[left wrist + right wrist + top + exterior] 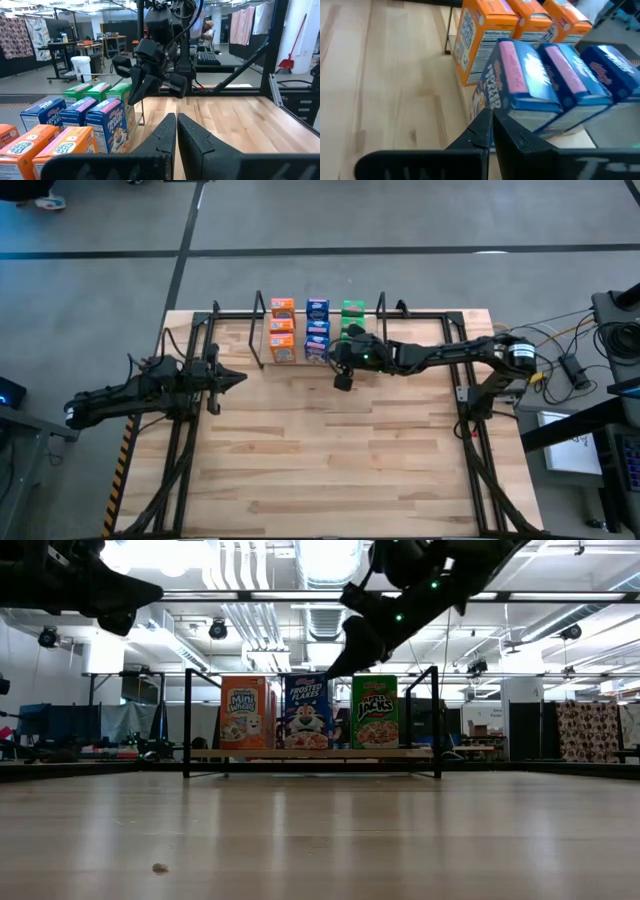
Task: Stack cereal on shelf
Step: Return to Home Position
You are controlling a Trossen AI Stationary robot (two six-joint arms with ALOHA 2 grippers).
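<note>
The black rod shelf [258,330] stands at the table's far middle and holds the cereal boxes in three rows: orange [282,328], blue [317,330] and green [352,312]. In the low view the front boxes stand upright on their bases: orange [243,712], blue [308,712], green [374,712]. My right gripper [343,380] is shut and empty, hovering above the table just in front of the blue row [535,75]. My left gripper [240,378] is shut and empty, raised over the table's left part and pointing toward the shelf.
Dark frame rails [470,420] run along the table's left and right sides. Cables and equipment [570,370] lie beyond the right edge. Bare wooden tabletop [330,470] spreads over the near half. The shelf's upright hoop ends [186,720] flank the boxes.
</note>
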